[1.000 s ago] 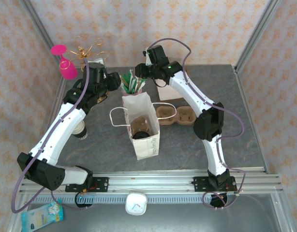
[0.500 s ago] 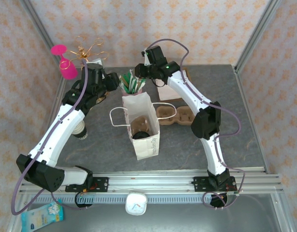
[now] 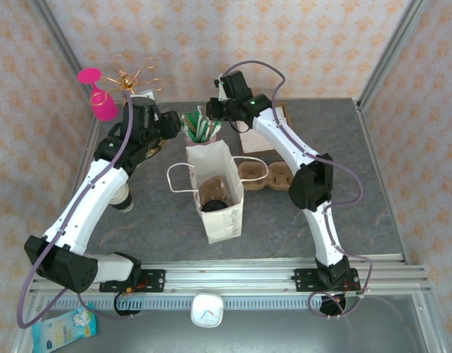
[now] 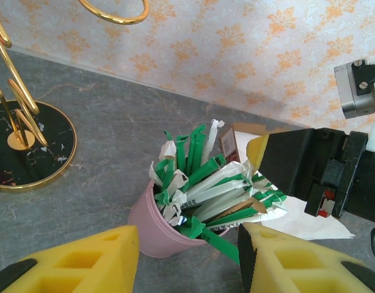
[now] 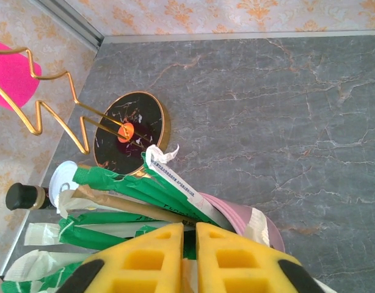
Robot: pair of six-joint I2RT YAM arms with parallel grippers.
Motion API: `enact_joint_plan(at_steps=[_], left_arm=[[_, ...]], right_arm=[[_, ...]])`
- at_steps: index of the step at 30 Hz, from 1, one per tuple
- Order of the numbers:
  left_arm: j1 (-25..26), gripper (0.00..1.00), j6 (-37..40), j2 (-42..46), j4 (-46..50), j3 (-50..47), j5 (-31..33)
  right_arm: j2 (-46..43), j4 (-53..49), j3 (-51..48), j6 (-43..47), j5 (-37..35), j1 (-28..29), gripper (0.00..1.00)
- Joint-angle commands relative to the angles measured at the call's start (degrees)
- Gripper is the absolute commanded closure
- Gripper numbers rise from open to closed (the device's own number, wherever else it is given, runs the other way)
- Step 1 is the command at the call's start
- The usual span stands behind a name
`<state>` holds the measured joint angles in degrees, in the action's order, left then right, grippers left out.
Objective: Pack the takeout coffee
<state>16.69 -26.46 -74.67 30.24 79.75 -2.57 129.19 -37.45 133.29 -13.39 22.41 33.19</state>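
the right gripper (image 5: pixel 189 244) has its yellow pads pressed nearly together over the bundle of green-and-white paper-wrapped straws (image 5: pixel 114 201); whether one is caught between them i cannot tell. the left gripper (image 4: pixel 187 256) stands half open, with the pink plastic cup (image 4: pixel 152 229) that holds the straws just ahead between its pads, near the far edge of the grey marbled table (image 3: pixel 344 191). it would be best for the left to steady the cup while the right lifts straight up, so neighbouring straws don't spill. the takeout coffee (image 3: pixel 213 200), a black-lidded cup, sits inside the open white paper bag (image 3: pixel 224 217) mid-table.
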Motion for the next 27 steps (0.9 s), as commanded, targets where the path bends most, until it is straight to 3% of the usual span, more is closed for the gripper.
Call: enact_joint_plan(at_steps=[1,4,27], left_arm=[[-0.59,0.51,0.65,1.32,-1.15,-0.24,-0.24],[-0.63,0.51,0.54,1.25,-1.17,-0.2,-0.29],[-0.61,0.56,-0.4,4.62,-0.38,0.67,-5.41]], right_arm=[[0.15,0.26,3.14,0.32,0.73,0.03,0.93],[-0.51,-0.2,4.22,0.04,0.15,0.03,1.0],[-16.38,0.41,3.84,-0.87,-1.15,-0.03,1.0]])
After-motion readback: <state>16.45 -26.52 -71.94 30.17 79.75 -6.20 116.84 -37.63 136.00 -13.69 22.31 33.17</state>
